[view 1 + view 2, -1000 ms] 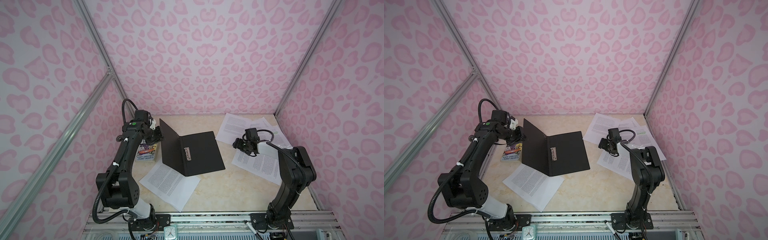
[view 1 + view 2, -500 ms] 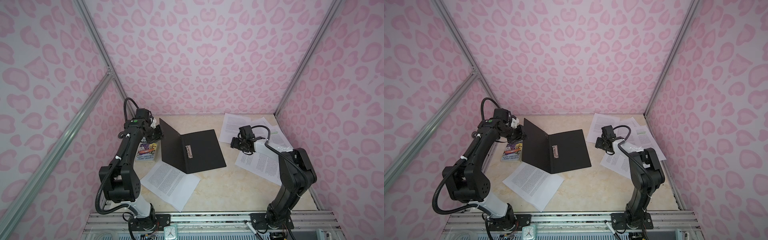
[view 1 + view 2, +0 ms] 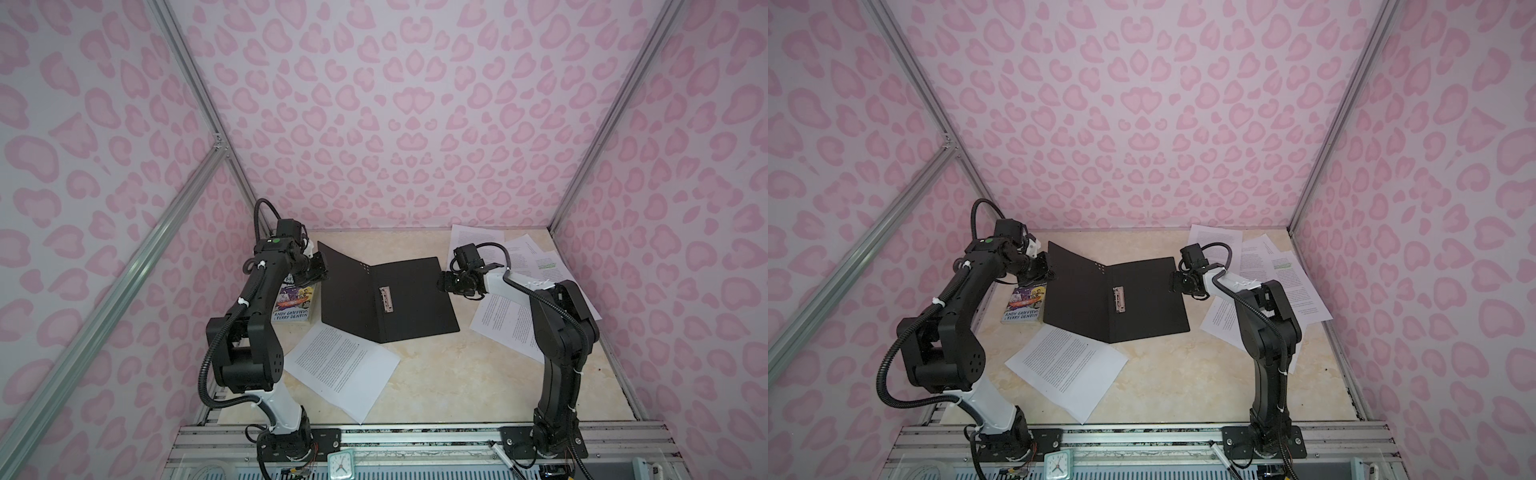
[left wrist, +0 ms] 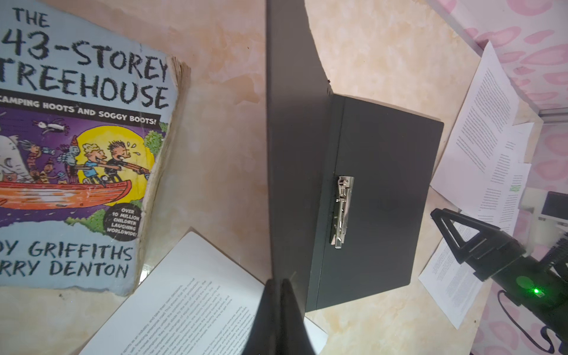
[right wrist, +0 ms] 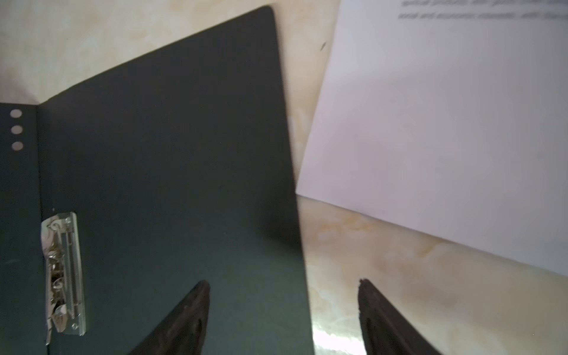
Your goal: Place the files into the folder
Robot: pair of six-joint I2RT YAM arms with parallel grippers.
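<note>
Pink walls (image 3: 395, 104): pale pink with darker blotchy spots, closing the booth on three sides.
Metal frame (image 3: 191, 79): silvery rails up the corners, with one slanting along the left wall.
Tabletop (image 3: 457, 374): cream, stone-look, glossy in patches.
Folder (image 3: 415, 299): black and open in mid-table. Its right half lies flat and its left cover is raised at a slant.
Files (image 3: 503, 324): white printed sheets fanned at the right rear, partly under the right arm, one marked in green. A lone sheet (image 3: 345, 365) lies in front, its far edge reaching under the raised cover. All of them are on the table, outside the folder.
Book (image 3: 295, 303): colourful paperback, flat, just left of the folder.
Left claw (image 4: 279, 295): clenched on the edge of the raised cover.
Right claw (image 5: 283, 282): released, jaws wide at the folder's right edge, one finger over the black and one over bare table, grasping nothing.
Clip (image 3: 386, 297): metal, beside the fold.
Clock (image 3: 341, 465): small, on the front rail.
</note>
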